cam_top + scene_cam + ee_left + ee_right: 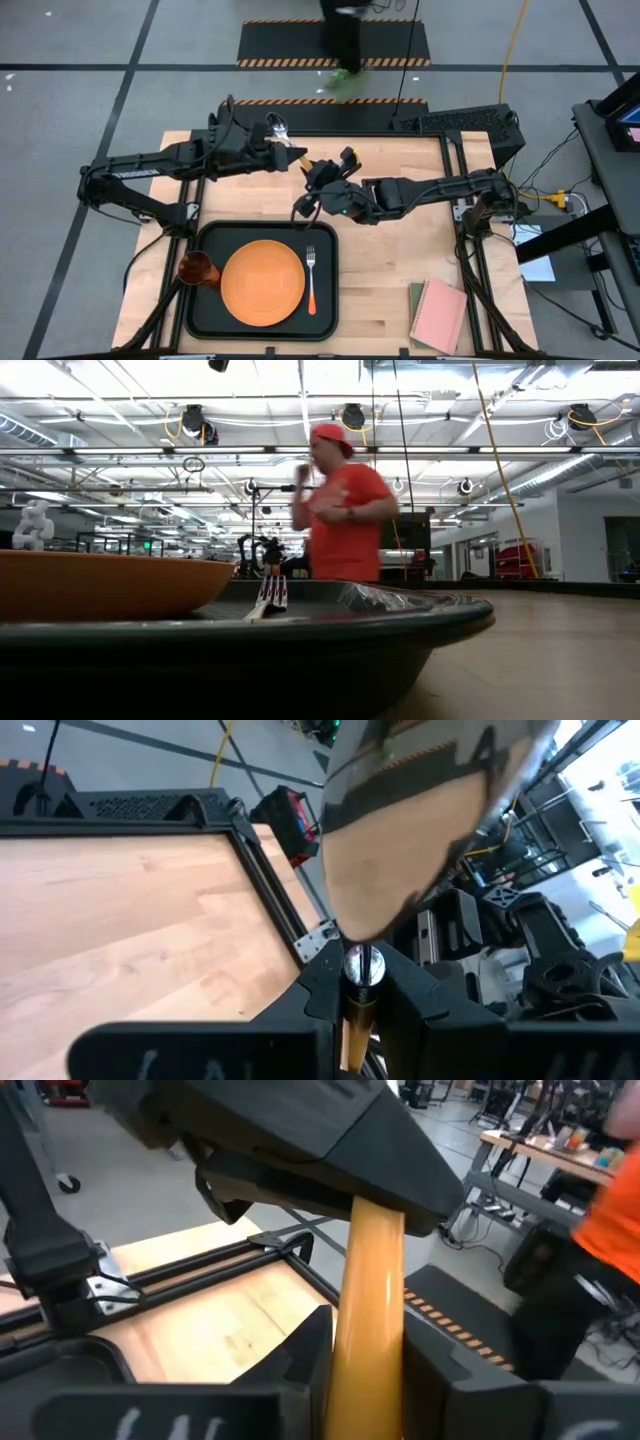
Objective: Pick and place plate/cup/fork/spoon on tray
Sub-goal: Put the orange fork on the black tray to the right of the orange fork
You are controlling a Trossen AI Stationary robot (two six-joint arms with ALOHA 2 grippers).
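Both grippers are clamped on the spoon (285, 139), left gripper (272, 146) near bowl, right gripper (316, 170) on smooth, slippery handle

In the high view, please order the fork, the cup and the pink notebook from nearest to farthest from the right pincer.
Measured from the right pincer, which is above the tray's far edge:
1. The fork, on the tray's right part.
2. The cup, at the tray's left edge.
3. The pink notebook, at the table's near right corner.
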